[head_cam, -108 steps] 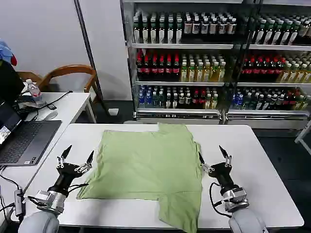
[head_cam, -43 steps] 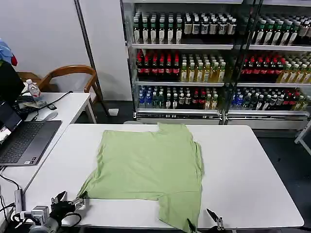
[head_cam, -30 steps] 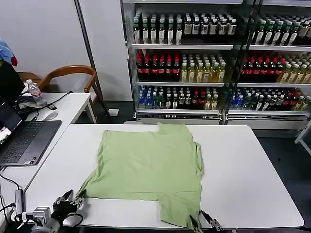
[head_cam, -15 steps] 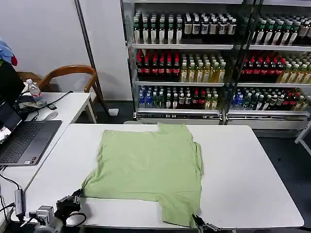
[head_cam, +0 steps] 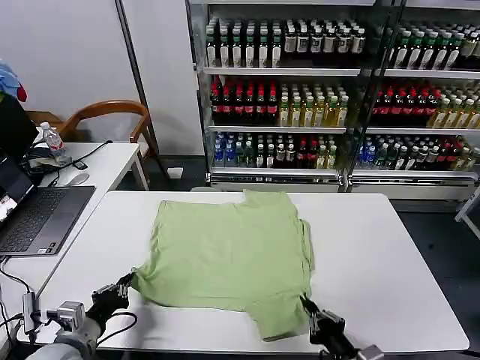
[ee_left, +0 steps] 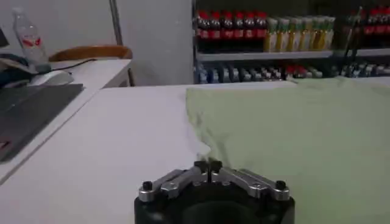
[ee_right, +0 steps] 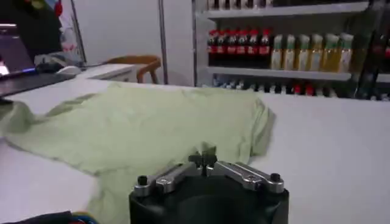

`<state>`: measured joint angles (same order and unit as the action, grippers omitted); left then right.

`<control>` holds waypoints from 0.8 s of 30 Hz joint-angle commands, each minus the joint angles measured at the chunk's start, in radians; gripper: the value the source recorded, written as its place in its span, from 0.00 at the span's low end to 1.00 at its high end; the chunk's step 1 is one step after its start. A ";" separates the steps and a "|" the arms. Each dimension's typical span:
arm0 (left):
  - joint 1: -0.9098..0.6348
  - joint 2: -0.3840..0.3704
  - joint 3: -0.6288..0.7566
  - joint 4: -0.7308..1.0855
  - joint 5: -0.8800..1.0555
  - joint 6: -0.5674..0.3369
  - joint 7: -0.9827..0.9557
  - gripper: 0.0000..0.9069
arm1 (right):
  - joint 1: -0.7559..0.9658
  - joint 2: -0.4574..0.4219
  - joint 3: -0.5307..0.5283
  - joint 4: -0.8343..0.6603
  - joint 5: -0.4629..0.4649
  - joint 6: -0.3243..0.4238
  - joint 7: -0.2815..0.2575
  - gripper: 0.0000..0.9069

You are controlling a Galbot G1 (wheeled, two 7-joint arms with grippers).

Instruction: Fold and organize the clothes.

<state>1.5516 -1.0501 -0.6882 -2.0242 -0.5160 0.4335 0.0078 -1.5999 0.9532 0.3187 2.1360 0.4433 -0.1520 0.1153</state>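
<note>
The clothes are one light green shirt (head_cam: 232, 255) lying flat on the white table (head_cam: 382, 247), plain side up. My left gripper (head_cam: 122, 288) is low at the shirt's near left corner, shut on the cloth edge. In the left wrist view its gripper (ee_left: 208, 164) has tips together at the shirt's (ee_left: 292, 134) rim. My right gripper (head_cam: 307, 315) is at the near right corner, shut on the sleeve. In the right wrist view a fold of the shirt (ee_right: 140, 122) sticks up between the closed tips of the gripper (ee_right: 206, 159).
An open laptop (head_cam: 37, 217) with cables lies on the side desk to the left, beside a water bottle (head_cam: 51, 139) and a wooden chair (head_cam: 105, 112). Shelves of drink bottles (head_cam: 330, 97) stand behind the table. Bare tabletop lies right of the shirt.
Both grippers came down to the shirt's near corners and shut on them. They have since moved away from the table's near edge, drawing the shirt's near side with them.
</note>
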 commanded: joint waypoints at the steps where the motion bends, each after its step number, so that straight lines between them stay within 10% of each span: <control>1: -0.149 0.000 0.014 0.100 -0.061 0.001 0.018 0.04 | 0.202 0.013 -0.024 -0.077 0.027 -0.026 0.001 0.00; 24: -0.396 -0.004 0.123 0.295 -0.130 0.008 0.000 0.04 | 0.444 0.114 -0.116 -0.302 -0.152 -0.060 0.014 0.00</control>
<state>1.2610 -1.0543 -0.6067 -1.8138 -0.6250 0.4418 0.0074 -1.2281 1.0534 0.2179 1.8933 0.3299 -0.2078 0.1281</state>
